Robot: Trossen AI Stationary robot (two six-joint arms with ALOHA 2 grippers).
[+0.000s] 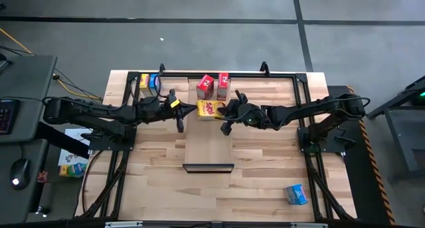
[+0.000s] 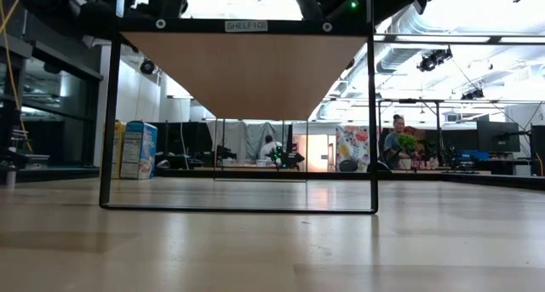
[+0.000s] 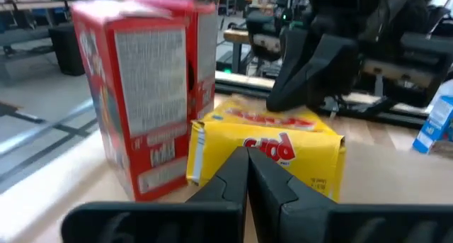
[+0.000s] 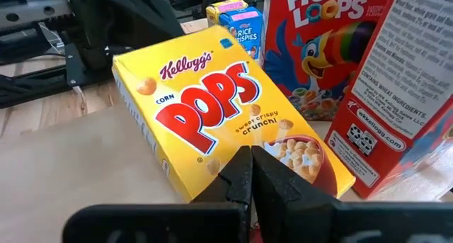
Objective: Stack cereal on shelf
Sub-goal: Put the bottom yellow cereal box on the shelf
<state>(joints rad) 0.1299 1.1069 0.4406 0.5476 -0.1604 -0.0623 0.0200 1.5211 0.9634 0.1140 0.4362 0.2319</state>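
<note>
- The right gripper [image 4: 249,173] was nearest, its fingers pressed together with no gap, holding nothing; the tips were just before the yellow box [image 4: 226,115].
- The left gripper [image 3: 246,173] was closed too and empty, on the other side of this box.
- The yellow box lay flat on the far end of the shelf [image 1: 207,145].
- Two red boxes [image 1: 212,86] stood upright just behind it.
- One blue box [image 1: 296,195] lay well apart, near the table corner.
</note>
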